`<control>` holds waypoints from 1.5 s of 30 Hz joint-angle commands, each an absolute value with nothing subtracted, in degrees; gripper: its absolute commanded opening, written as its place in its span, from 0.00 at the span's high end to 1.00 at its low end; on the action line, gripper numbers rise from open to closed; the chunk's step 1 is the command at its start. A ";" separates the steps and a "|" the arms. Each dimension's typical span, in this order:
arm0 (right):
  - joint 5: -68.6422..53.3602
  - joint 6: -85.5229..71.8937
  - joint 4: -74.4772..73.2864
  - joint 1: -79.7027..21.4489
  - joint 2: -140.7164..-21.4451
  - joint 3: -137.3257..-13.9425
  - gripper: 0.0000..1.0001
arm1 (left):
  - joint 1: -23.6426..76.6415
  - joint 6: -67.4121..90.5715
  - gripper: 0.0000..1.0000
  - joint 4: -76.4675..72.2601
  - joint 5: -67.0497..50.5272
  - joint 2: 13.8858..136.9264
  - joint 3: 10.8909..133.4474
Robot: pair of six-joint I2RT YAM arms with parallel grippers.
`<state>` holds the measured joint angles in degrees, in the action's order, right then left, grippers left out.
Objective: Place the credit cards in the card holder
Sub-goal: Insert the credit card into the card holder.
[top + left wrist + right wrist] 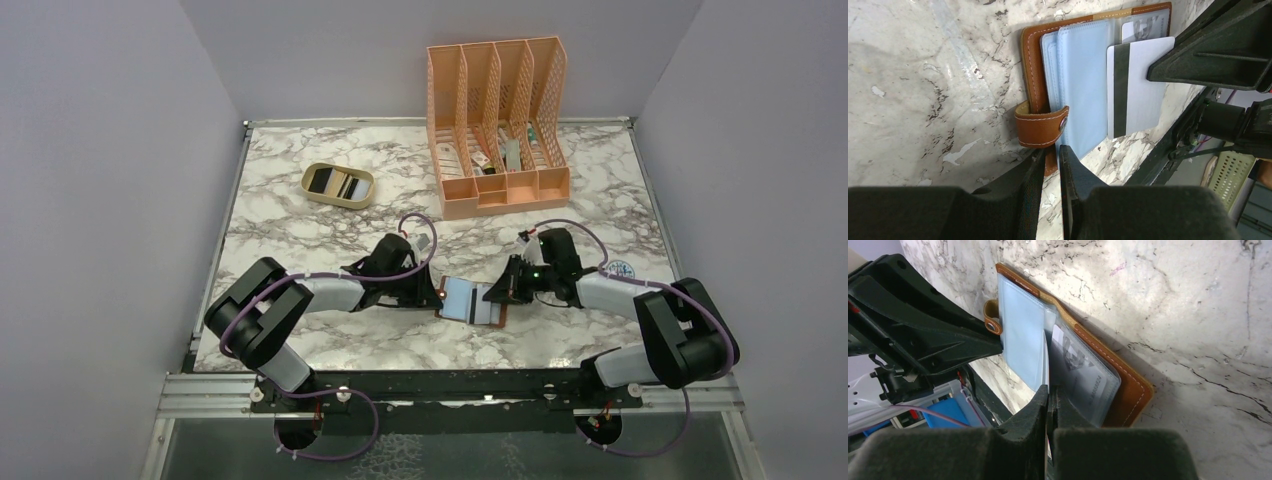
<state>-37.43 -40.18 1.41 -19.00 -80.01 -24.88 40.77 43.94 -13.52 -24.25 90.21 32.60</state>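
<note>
Right hand (1049, 391) pinching white striped card (1143, 85) | left hand (1052, 151) clamping open brown card holder (1030, 60), bluish sleeves

Brown leather card holder (1035, 65) lying open, pale blue sleeves showing, white dark-striped credit card (1140, 90) overlapping the sleeves

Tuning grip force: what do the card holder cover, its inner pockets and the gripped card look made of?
Card holder cover: tan leather or imitation, matte, pale edge stitching. Inner pockets: soft bluish plastic film, glossy, a stored card shows through. Credit card: stiff-looking white plastic, smooth, dark stripe.
</note>
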 commanded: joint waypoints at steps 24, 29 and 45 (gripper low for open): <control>-30.76 -37.10 7.14 -18.72 -80.86 -24.69 0.99 | 44.73 43.33 0.78 -6.44 -18.33 93.91 30.87; -29.82 -37.86 8.00 -18.72 -80.66 -23.86 0.99 | 45.02 43.42 0.78 -6.53 -18.02 94.39 30.68; -33.48 -40.76 13.33 -18.71 -80.71 -19.76 0.99 | 46.03 44.52 0.78 -6.78 -17.60 93.79 30.80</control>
<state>-33.47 -41.67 13.17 -19.00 -80.25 -20.80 44.07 45.47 -14.52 -21.23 90.56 33.01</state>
